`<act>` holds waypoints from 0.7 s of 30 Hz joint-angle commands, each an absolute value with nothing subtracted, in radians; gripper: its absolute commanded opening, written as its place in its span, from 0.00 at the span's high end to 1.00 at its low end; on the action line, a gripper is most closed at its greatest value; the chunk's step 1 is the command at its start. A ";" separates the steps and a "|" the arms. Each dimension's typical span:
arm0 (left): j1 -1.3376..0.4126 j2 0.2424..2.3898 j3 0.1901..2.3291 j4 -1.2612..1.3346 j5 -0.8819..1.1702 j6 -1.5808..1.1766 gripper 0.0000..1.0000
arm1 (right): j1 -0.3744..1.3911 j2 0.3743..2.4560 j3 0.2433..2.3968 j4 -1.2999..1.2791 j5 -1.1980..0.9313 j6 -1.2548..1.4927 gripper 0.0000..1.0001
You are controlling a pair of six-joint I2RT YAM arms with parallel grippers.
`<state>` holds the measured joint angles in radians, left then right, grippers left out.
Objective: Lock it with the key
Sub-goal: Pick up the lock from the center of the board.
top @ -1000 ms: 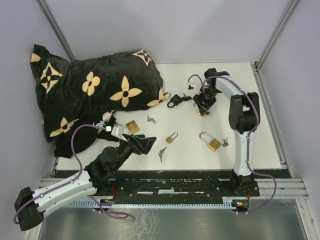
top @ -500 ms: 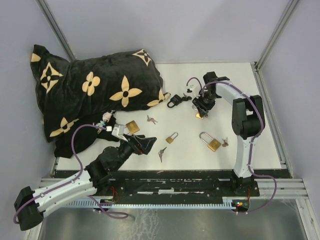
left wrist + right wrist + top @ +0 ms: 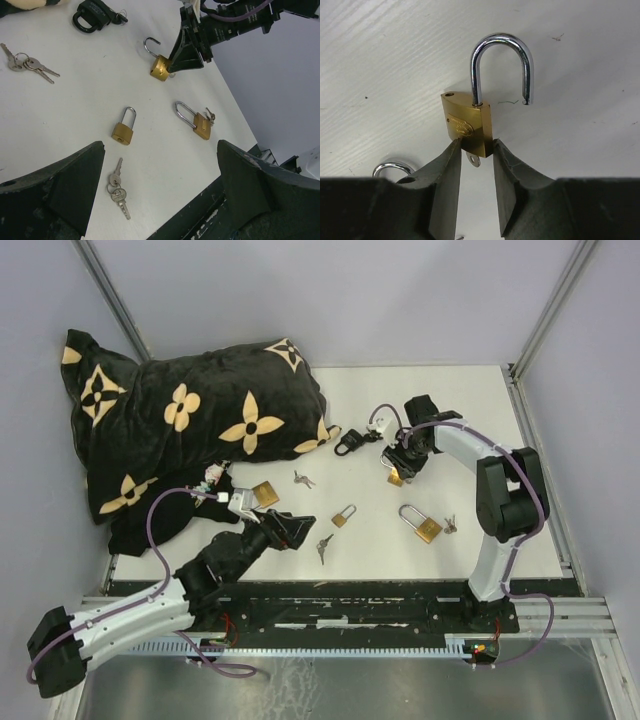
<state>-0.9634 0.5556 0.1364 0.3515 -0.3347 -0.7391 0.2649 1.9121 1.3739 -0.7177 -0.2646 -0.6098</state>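
A brass padlock (image 3: pixel 470 127) with its shackle swung open is held just above the white table (image 3: pixel 480 440). A small silver key head (image 3: pixel 474 160) pokes out under its body. My right gripper (image 3: pixel 476 145) has both fingers pressed against the sides of the lock's lower body; from above this is right of centre, at the padlock (image 3: pixel 396 476). My left gripper (image 3: pixel 161 145) hovers wide open near the front edge, holding nothing, above a loose pair of keys (image 3: pixel 116 187). The left wrist view also shows the held padlock (image 3: pixel 160 69).
A small brass padlock (image 3: pixel 343 516) and a larger one (image 3: pixel 423 525) lie shut on the table. A black padlock (image 3: pixel 347 444) sits by the black flowered blanket (image 3: pixel 190 430). Another brass lock (image 3: pixel 265 492) and more keys (image 3: pixel 303 479) lie nearby.
My right gripper slid a little left and toward the front while its fingers closed in on the brass padlock. The left arm has hardly moved.
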 commanded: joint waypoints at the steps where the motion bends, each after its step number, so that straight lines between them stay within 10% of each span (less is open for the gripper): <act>1: -0.960 0.577 0.134 0.417 -0.338 -0.768 0.02 | 0.307 1.800 1.300 -0.620 -0.236 -0.634 0.98; 21: -0.960 0.611 0.120 0.452 -0.334 -0.792 0.02 | 0.389 1.719 1.195 -0.582 -0.242 -0.638 0.98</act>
<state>-0.9634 0.6151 0.1295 0.3992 -0.3298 -0.7551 0.3805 1.7496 1.2018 -0.5987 -0.2161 -0.6373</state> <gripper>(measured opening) 0.982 0.039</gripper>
